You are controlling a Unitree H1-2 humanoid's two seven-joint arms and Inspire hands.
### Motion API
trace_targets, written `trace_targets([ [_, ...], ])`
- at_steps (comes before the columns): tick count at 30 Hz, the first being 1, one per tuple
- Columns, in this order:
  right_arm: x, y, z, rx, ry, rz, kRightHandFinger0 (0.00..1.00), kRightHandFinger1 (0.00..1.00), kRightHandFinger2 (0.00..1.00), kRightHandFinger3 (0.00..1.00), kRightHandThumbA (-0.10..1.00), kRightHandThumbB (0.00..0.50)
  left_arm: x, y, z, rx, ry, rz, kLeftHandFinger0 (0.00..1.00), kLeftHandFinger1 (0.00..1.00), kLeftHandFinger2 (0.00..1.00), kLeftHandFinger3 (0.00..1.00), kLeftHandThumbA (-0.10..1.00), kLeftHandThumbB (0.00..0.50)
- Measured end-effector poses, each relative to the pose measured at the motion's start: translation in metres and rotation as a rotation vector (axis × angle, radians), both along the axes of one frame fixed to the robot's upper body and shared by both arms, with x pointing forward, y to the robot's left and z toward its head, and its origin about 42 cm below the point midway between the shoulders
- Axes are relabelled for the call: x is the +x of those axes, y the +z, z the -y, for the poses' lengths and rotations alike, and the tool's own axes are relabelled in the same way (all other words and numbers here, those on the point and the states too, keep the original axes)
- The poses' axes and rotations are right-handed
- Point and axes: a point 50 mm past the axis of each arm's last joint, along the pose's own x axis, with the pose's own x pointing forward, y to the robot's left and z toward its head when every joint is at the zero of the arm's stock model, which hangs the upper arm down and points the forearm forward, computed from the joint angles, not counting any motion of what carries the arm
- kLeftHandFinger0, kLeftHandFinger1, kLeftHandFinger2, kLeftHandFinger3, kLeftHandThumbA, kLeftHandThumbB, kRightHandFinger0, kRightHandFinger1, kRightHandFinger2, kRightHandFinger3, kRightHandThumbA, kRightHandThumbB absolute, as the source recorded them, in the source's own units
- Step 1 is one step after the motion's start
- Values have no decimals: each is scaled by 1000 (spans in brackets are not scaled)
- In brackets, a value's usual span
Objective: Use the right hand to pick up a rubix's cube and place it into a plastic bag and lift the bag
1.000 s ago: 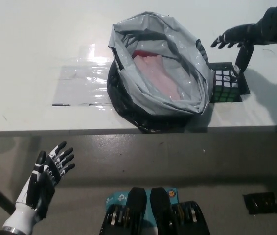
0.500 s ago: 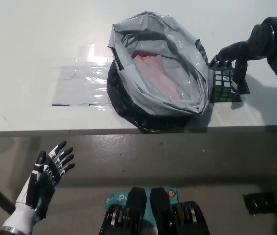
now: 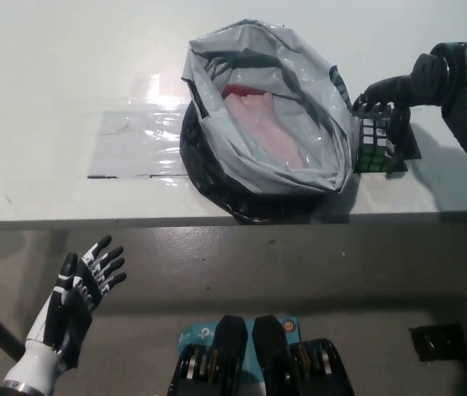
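From my station, the right hand (image 3: 384, 111) covers the top and outer side of the cube (image 3: 373, 145), so I cannot confirm from this view whether the fingers are clamped on it or only resting against it. The cube sits on a black square mat (image 3: 404, 145) on the table (image 3: 52, 74), touching the right side of the plastic bag (image 3: 262, 115); only its near faces show. The bag stands open with a pink item (image 3: 258, 124) inside, plainly visible through the open mouth, and rests on a black base (image 3: 209, 186) that shows only along its lower edge. Compared with the picture one second ago, the right hand has come down from above the table onto the cube, and the forearm now enters at the right edge, below the upper right corner. The left hand (image 3: 77, 293) hangs below the table edge at lower left, fingers spread, holding nothing. Open table surface lies left of the bag; the bag sits near the front edge.
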Motion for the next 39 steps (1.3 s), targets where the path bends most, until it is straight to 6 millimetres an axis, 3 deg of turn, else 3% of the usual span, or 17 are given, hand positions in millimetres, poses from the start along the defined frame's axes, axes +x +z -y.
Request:
trace_targets([
  [9,1,-6,7,-22,-6,24,1000,1000,1000,1000,960,471,1,1,-1,1,3,5,1000,1000,1000,1000,1000,255],
  [14,1,-7,6,-31,5,28,1000,1000,1000,1000,985,482,1,2,-1,1,4,7,1000,1000,1000,1000,1000,262],
  [17,1,-7,6,-37,10,29,1000,1000,1000,1000,973,470,1,2,-1,1,4,9,1000,1000,1000,1000,993,236],
  [19,1,-8,6,-35,10,30,1000,1000,1000,1000,969,471,1,2,-1,2,4,11,1000,1000,1000,1000,950,242],
  [20,1,-8,6,-33,10,30,1000,1000,1000,1000,968,497,1,2,-1,2,4,11,1000,1000,1000,1000,899,237],
  [25,1,-10,5,-5,-1,25,1000,1000,1000,1000,950,500,1,3,-1,7,5,22,1000,1000,1000,1000,805,238],
  [27,1,-10,3,6,-2,25,1000,1000,1000,1000,929,500,1,3,-1,9,6,26,1000,1000,1000,1000,701,244],
  [39,1,-13,-8,93,-13,10,1000,1000,1000,1000,893,499,2,4,-1,31,9,39,1000,1000,1000,1000,613,197],
])
